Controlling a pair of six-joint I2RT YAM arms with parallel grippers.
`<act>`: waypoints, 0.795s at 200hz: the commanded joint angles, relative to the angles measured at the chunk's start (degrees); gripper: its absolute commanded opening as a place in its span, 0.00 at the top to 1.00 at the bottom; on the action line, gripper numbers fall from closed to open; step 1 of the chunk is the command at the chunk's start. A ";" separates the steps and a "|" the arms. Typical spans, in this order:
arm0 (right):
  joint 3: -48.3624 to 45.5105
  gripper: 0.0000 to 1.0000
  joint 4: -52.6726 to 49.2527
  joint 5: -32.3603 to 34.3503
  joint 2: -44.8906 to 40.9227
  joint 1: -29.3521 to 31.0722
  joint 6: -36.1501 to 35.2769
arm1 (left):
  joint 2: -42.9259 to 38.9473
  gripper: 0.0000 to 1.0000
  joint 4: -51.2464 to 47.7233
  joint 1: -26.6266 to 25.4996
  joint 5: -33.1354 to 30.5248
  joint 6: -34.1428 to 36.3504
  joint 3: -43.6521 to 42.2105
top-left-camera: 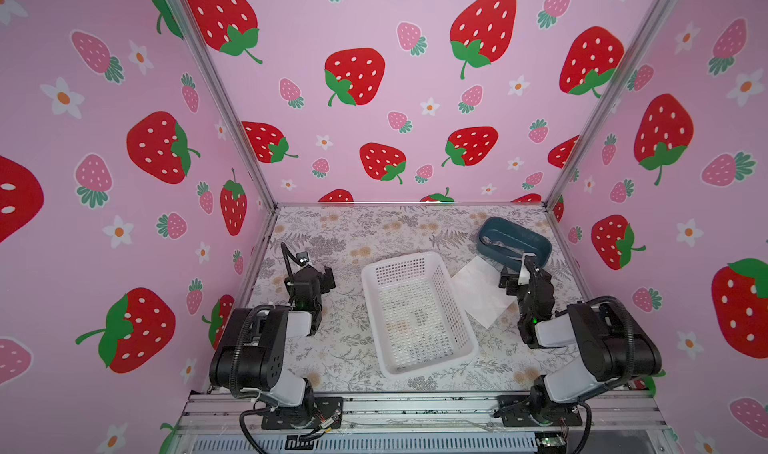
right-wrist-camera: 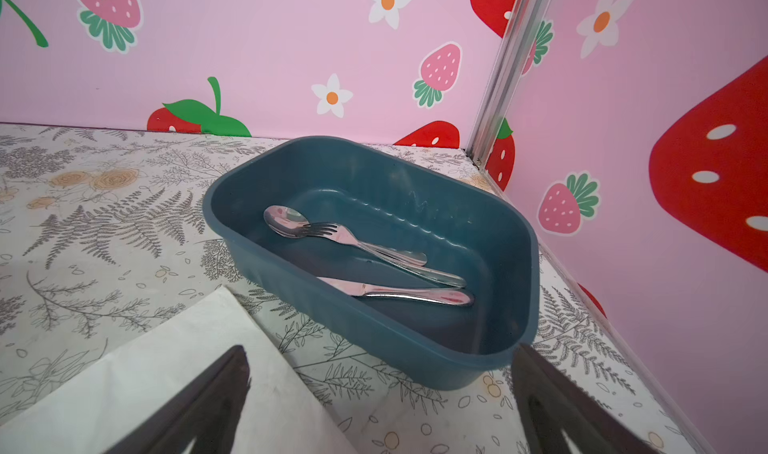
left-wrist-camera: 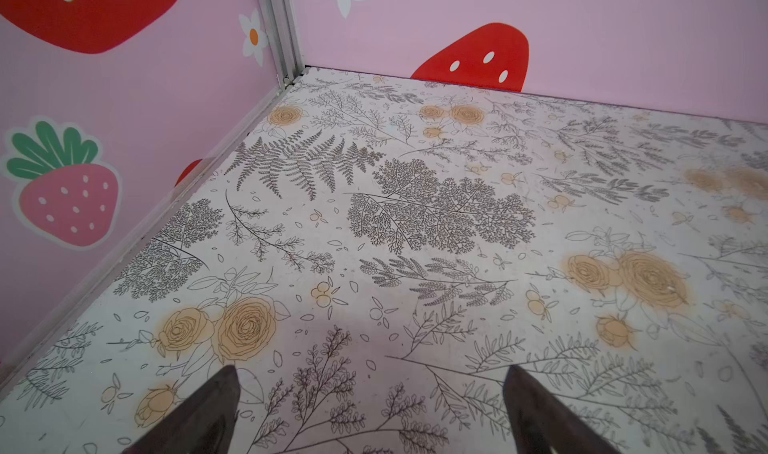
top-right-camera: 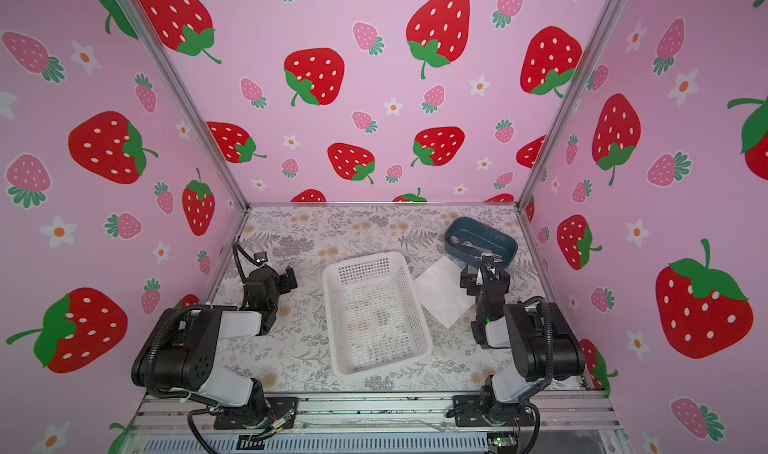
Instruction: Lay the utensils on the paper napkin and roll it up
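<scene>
The utensils lie inside a dark blue tub (right-wrist-camera: 395, 173) at the back right: a silvery spoon (right-wrist-camera: 286, 220), a fork (right-wrist-camera: 337, 234) across it and a knife (right-wrist-camera: 399, 296). The paper napkin (top-left-camera: 478, 294) (top-right-camera: 440, 296) lies flat as a white square between the tub and the white basket; one corner of the paper napkin (right-wrist-camera: 145, 389) shows in the right wrist view. My right gripper (right-wrist-camera: 380, 352) (top-left-camera: 517, 271) hovers open at the napkin's right edge, just short of the tub, holding nothing. My left gripper (left-wrist-camera: 372, 373) (top-left-camera: 328, 279) is open over bare floral tabletop at the left.
A white perforated basket (top-left-camera: 399, 260) (top-right-camera: 361, 261) stands in the middle of the table between the arms. Pink strawberry walls close in the left, back and right sides. The blue tub (top-left-camera: 515, 228) sits near the back right corner post.
</scene>
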 commanded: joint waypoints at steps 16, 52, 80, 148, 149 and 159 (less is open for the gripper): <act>0.72 0.00 0.56 -0.17 0.00 -0.28 -0.80 | 0.15 0.01 0.47 -0.16 -0.73 0.62 1.30; 0.81 0.00 0.54 -0.19 0.14 -0.22 -0.76 | 0.18 0.01 0.43 -0.17 -0.71 0.62 1.30; 0.90 0.00 0.28 -0.54 0.10 -0.39 -0.62 | 0.17 0.01 0.43 -0.22 -0.78 0.61 1.30; 0.90 0.00 0.26 -0.59 0.08 -0.41 -0.55 | 0.16 0.01 0.48 -0.15 -0.76 0.61 1.30; 0.90 0.00 0.26 -0.59 0.13 -0.44 -0.58 | 0.19 0.01 0.45 -0.18 -0.77 0.61 1.30; 0.90 0.00 0.28 -0.62 0.02 -0.39 -0.69 | 0.14 0.01 0.43 -0.21 -0.74 0.62 1.30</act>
